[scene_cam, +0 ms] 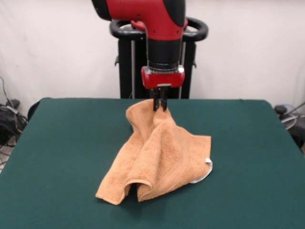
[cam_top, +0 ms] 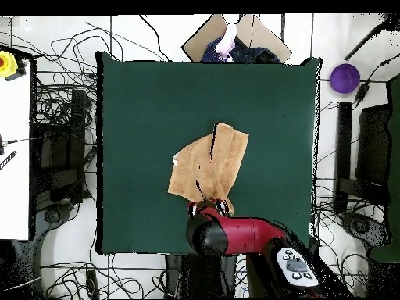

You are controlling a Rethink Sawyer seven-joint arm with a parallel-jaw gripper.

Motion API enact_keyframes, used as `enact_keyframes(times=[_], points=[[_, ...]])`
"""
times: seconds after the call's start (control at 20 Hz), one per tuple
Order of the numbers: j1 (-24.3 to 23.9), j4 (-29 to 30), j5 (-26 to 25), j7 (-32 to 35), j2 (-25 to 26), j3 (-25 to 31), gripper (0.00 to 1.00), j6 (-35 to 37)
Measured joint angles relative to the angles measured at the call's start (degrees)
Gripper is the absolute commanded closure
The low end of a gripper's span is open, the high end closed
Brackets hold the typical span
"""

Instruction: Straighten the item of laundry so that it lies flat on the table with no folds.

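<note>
The orange-tan towel point(scene_cam: 159, 155) is held up by one corner and drapes down onto the dark green table point(scene_cam: 62, 152) in loose folds, its lower edges curled under. A small white tag point(scene_cam: 208, 162) shows at its right edge. My gripper point(scene_cam: 159, 106) hangs from the red arm above the table's far middle, shut on the towel's raised top corner. In the overhead view the towel point(cam_top: 223, 160) lies crumpled at the table's point(cam_top: 141, 101) middle, and the red arm point(cam_top: 234, 234) covers the gripper.
The robot's black pedestal point(scene_cam: 128, 67) stands behind the table. Cables point(cam_top: 55, 156) lie on the floor around the table. An open cardboard box point(cam_top: 234, 35) sits beyond the table's near edge, and a purple round thing point(cam_top: 344, 77) lies off to the side.
</note>
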Motion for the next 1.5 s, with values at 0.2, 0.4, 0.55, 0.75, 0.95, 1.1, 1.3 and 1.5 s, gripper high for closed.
enact_keyframes(times=[0.2, 0.4, 0.55, 0.75, 0.95, 1.1, 1.3, 1.5], points=[[0.0, 0.0, 0.0, 0.0, 0.0, 0.0, 1.00, 0.0], [0.0, 0.0, 0.0, 0.0, 0.0, 0.0, 1.00, 0.0], [0.0, 0.0, 0.0, 0.0, 0.0, 0.0, 0.00, 0.0], [0.0, 0.0, 0.0, 0.0, 0.0, 0.0, 0.00, 0.0], [0.0, 0.0, 0.0, 0.0, 0.0, 0.0, 0.00, 0.0], [0.0, 0.0, 0.0, 0.0, 0.0, 0.0, 0.00, 0.0], [0.0, 0.0, 0.0, 0.0, 0.0, 0.0, 0.00, 0.0], [0.0, 0.0, 0.0, 0.0, 0.0, 0.0, 0.00, 0.0]])
